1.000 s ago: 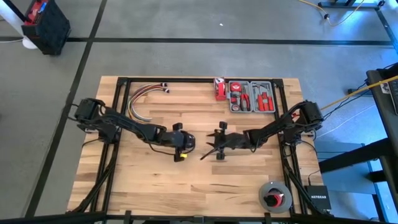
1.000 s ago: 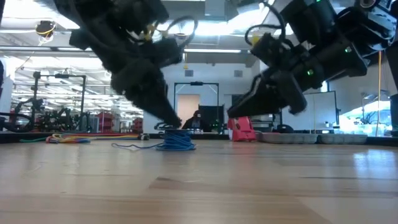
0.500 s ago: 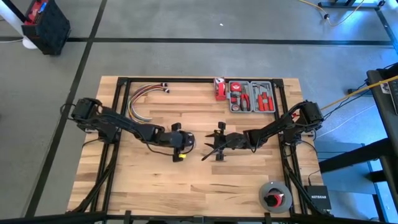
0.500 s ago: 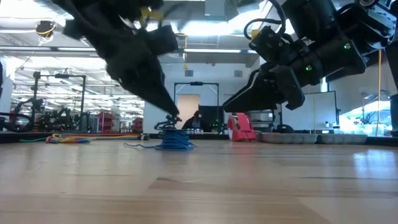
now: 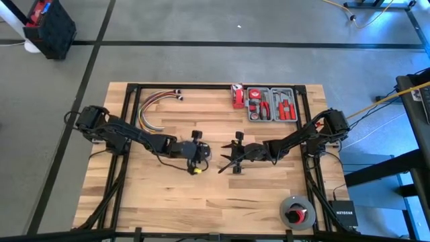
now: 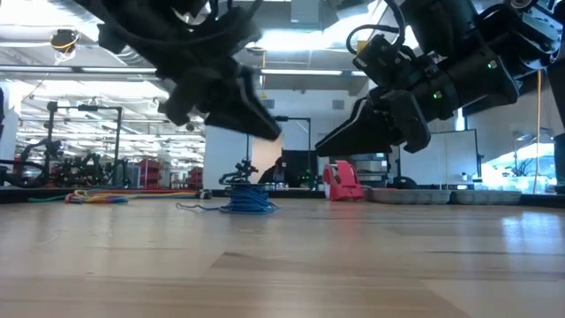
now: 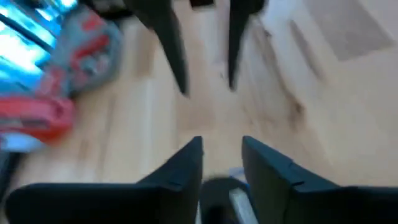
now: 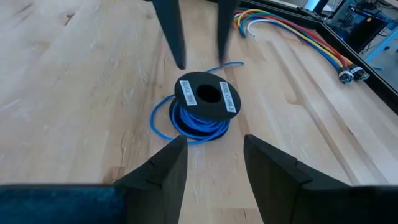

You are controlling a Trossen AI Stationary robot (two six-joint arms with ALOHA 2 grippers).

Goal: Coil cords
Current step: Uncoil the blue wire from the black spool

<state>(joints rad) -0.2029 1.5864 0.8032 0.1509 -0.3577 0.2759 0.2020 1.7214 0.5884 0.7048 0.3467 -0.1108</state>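
Blue cord (image 8: 198,121) coiled on spool on table; both hands apparently apart above

Thin blue cord is wound on a black spool on the table, one loose loop spilling out.

Wooden table (image 5: 161,195): blue cord coil (image 8: 198,118), wire bundle (image 5: 151,107), tool tray (image 5: 272,104), reel (image 5: 296,212).

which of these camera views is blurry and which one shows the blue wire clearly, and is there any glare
Left wrist view: smeared by motion blur, the red tool tray just streaks. Right wrist view: sharp, the blue wire coiled under its black spool disc reads clearly. Low view: bright ceiling lights glare behind the arms, leaving them dark silhouettes. High view: evenly lit, no glare on the table.
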